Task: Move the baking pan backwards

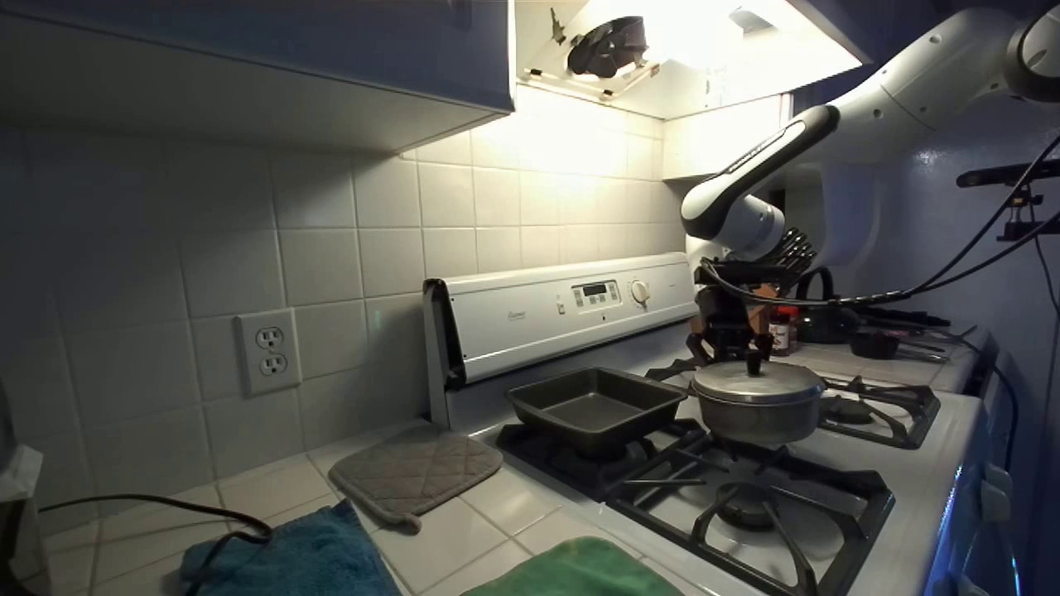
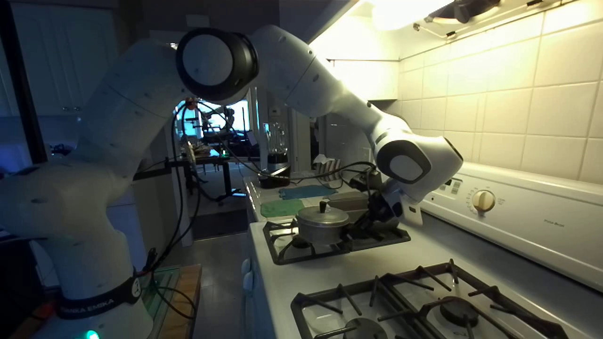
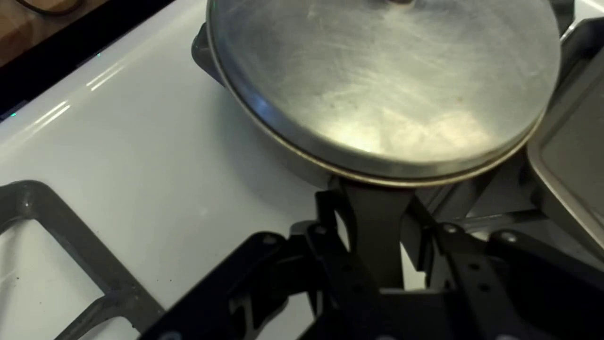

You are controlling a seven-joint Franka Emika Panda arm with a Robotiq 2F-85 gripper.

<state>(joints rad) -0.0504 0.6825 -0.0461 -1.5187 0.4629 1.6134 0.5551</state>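
The end effector (image 3: 373, 205) is clamped on the handle (image 3: 380, 231) of the pot (image 3: 387, 94), probably to shift it clear. The baking pan (image 1: 596, 407) rests just beside the pot, supported by the rear grate (image 1: 546, 465).

I see one baking pan (image 1: 592, 401), one lidded pot (image 1: 755, 411), one potholder (image 1: 416, 472), two cloths (image 1: 577, 571). One blender (image 2: 276, 162). One outlet (image 1: 268, 352) with two sockets (image 1: 271, 337). One white robot arm (image 2: 325, 87).
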